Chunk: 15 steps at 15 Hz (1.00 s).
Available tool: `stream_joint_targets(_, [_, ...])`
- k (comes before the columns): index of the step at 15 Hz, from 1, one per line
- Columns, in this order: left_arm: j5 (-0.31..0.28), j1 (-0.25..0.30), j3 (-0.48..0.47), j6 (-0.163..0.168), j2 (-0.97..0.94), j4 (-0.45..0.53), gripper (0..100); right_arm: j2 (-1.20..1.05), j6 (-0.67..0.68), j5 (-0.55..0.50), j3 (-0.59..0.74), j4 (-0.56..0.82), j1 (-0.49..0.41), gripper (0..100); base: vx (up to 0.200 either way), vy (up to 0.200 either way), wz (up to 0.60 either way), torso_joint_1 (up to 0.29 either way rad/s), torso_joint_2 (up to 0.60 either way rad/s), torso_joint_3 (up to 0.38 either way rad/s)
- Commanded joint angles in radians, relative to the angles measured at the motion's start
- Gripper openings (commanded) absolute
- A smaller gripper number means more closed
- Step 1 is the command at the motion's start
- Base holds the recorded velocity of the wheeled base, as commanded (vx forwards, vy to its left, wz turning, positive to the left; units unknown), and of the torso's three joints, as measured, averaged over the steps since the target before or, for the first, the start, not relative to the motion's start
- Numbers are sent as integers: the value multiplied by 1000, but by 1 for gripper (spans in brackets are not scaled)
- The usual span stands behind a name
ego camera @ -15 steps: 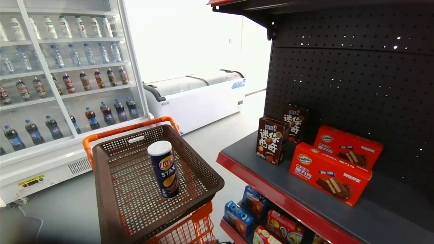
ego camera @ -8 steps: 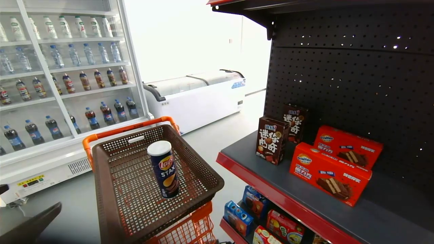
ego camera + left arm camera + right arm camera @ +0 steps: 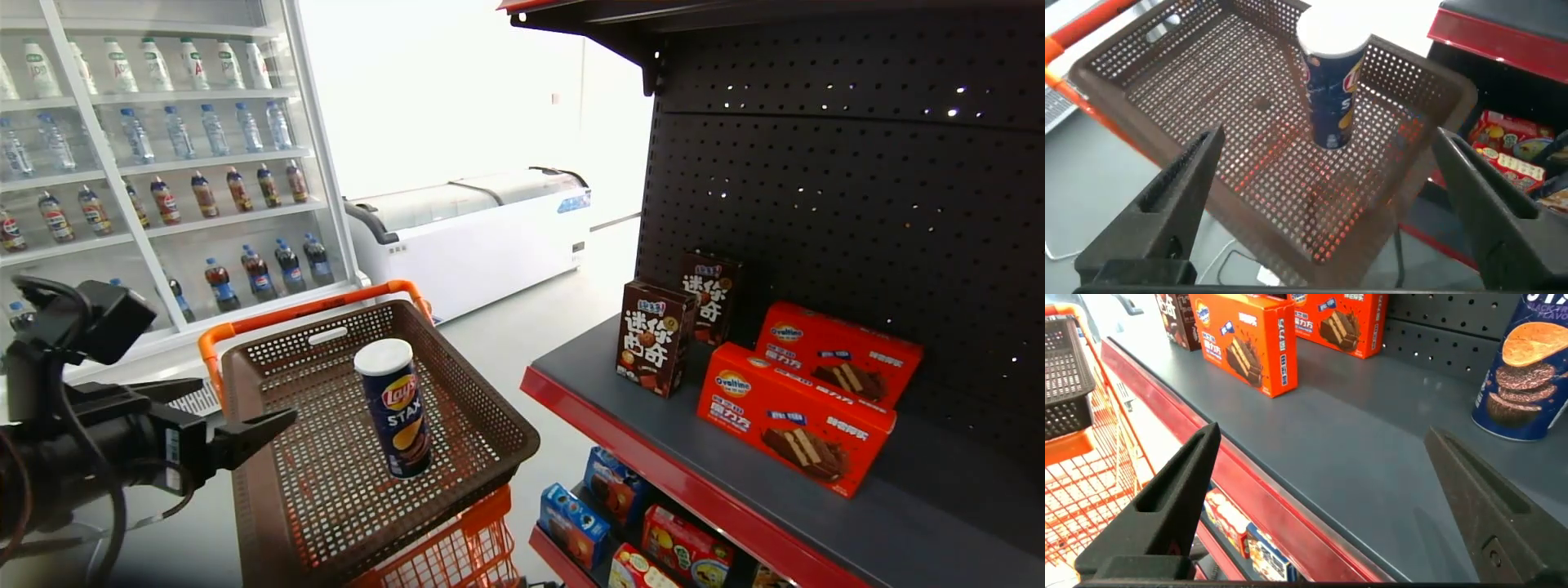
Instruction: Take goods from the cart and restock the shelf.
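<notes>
Left arm: it enters low from the left, roughly level. The left gripper (image 3: 249,398) is at the near-left rim of the basket (image 3: 457,359), its fingers (image 3: 277,418) spread wide and empty.
Cart (image 3: 302,309): orange, carrying the brown basket on top. Its lower part is cut off by the frame edge.
Chip can (image 3: 396,408): stands upright on the basket floor, long axis vertical and white lid up, apart from the fingers.
Shelf (image 3: 588,367): brown boxes (image 3: 653,335) stand upright, with red boxes (image 3: 796,416) beside them.
Right gripper (image 3: 1323,433): fingers wide apart and empty, over bare shelf deck. A second can (image 3: 1527,367) stands near it, top cut off.
</notes>
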Motion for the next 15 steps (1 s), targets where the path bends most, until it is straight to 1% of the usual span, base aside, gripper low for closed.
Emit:
stream_joint_targets(1, [-27, -15, 3, -2, 176, -108, 100, 1, 0, -1, 0, 0, 1, 100, 0, 0, 0, 0, 0, 0])
stream_joint_targets(2, [-32, -23, 9, 1, 244, -181, 100, 1, 0, 0, 0, 0, 1, 100, 0, 0, 0, 0, 0, 0])
stream_joint_targets(3, [-32, -26, 9, 1, 259, -197, 100, 1, 0, 0, 0, 0, 1, 100, 0, 0, 0, 0, 0, 0])
stream_joint_targets(7, [-21, -31, 10, 1, 422, -341, 100, 1, 0, -1, 0, 0, -1, 100, 0, 0, 0, 0, 0, 0])
stream_joint_targets(9, [-19, -46, 12, 1, 495, -439, 100, 1, 0, 0, 0, 0, -1, 100, 0, 0, 0, 0, 0, 0])
stream_joint_targets(10, [-19, -47, 12, 1, 500, -447, 100, 1, 0, -1, 0, 0, 1, 100, 0, 0, 0, 0, 0, 0])
stream_joint_targets(11, [-16, -61, 18, 1, 572, -526, 100, 1, 0, 0, 0, 0, 1, 100, 0, 0, 0, 0, 0, 0])
stream_joint_targets(12, [-16, -69, 18, 1, 589, -546, 100, 1, 0, 0, 0, 0, -1, 100, 0, 0, 0, 0, 0, 0])
stream_joint_targets(15, [-9, -83, 18, 1, 692, -692, 100, 1, 0, 0, 0, 0, -1, 100, 0, 0, 0, 0, 0, 0])
